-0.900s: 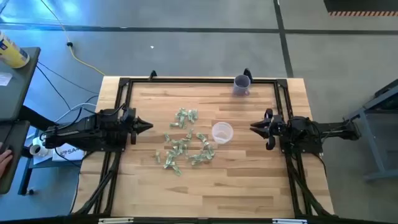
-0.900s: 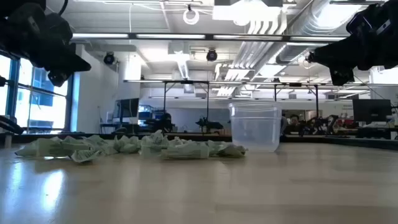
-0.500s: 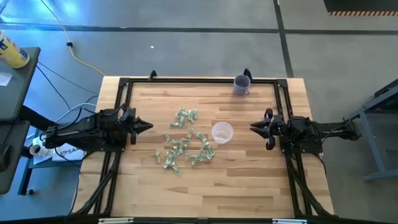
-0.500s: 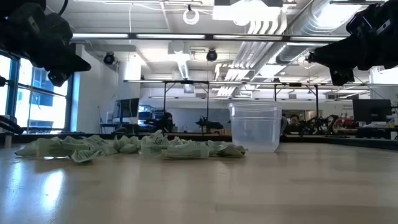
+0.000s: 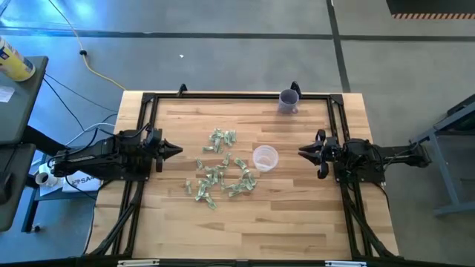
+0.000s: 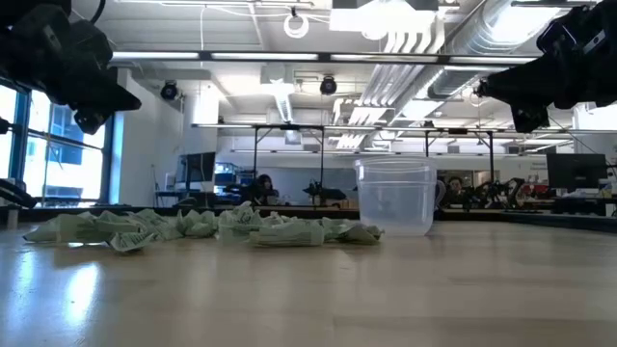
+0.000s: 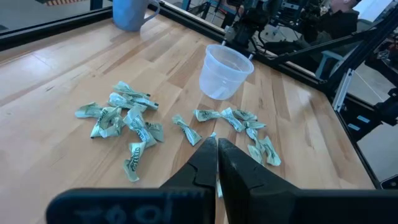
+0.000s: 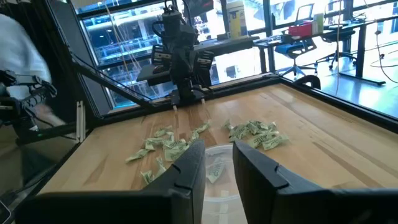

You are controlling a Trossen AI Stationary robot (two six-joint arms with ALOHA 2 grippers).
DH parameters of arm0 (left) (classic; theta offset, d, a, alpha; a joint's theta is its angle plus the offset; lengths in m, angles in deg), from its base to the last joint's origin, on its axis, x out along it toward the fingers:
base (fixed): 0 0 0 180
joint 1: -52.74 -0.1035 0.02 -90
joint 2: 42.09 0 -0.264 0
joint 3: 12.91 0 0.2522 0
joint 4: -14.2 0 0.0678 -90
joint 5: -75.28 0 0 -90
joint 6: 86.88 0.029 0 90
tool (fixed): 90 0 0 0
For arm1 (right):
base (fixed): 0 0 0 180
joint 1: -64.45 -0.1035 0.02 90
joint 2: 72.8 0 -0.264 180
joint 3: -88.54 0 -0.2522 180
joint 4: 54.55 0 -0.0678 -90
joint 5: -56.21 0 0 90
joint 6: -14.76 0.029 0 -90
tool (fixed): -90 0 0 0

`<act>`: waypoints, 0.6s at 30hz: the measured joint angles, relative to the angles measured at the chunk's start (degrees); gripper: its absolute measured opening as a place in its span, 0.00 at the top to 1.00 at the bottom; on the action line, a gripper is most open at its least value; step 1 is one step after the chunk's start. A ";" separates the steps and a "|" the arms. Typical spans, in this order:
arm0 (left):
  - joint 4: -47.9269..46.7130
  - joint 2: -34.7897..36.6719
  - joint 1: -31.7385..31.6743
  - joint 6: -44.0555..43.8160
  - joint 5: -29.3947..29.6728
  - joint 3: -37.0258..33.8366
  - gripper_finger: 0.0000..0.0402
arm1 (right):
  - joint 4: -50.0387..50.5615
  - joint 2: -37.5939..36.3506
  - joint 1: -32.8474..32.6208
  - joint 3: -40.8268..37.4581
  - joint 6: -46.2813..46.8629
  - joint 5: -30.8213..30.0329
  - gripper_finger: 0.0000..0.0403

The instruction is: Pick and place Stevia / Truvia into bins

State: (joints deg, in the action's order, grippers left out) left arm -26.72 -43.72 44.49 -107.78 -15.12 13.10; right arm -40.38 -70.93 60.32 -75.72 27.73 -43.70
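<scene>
At centre frame, pale green paper sweetener packets (image 5: 220, 172) lay beside my clear plastic cup (image 5: 265, 157); my left jaws (image 5: 177, 150) were clenched empty, my right jaws (image 5: 303, 152) slightly parted, both flanking the tabletop (image 5: 297, 215) in readiness.

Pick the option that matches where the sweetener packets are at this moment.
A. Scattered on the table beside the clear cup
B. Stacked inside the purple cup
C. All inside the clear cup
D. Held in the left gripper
A: the packets lie loose on the wood to one side of the clear cup, which looks empty in the low view.
</scene>
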 joint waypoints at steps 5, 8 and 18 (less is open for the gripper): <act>0.00 0.00 0.02 0.01 -0.01 0.00 0.88 | 0.00 0.00 0.02 0.00 0.00 0.00 0.82; 0.00 0.00 0.02 0.00 0.00 0.00 0.88 | 0.00 0.00 0.01 0.00 0.00 0.00 0.82; 12.36 -0.32 -0.02 -9.08 4.91 0.30 0.88 | -0.01 -0.01 0.01 0.00 0.00 0.00 0.82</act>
State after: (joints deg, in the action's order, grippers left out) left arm -14.36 -44.03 44.47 -116.87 -10.21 13.40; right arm -40.39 -70.94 60.33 -75.72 27.73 -43.70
